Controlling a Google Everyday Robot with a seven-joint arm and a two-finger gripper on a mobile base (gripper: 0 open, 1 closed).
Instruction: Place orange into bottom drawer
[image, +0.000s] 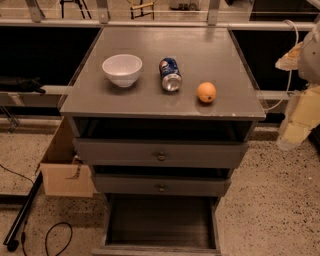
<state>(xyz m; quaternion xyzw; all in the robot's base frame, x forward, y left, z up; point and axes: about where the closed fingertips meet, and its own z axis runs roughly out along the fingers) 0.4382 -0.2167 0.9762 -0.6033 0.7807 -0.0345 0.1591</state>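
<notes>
The orange (206, 92) sits on the grey cabinet top (150, 102), near the front right, to the right of a soda can lying on its side (170, 74). The bottom drawer (161, 222) is pulled out towards me, and its dark inside is bare. The two upper drawers with round knobs (161, 156) are slightly ajar. My gripper (294, 131) is at the right edge of the view, beside the cabinet's right side, above the level of the top. It is apart from the orange and holds nothing that I can see.
A white bowl (122, 69) stands on the left of the cabinet top. A cardboard box (62, 170) sits on the floor at the cabinet's left. Black cables (30, 220) lie on the speckled floor at the lower left. A rail runs behind the cabinet.
</notes>
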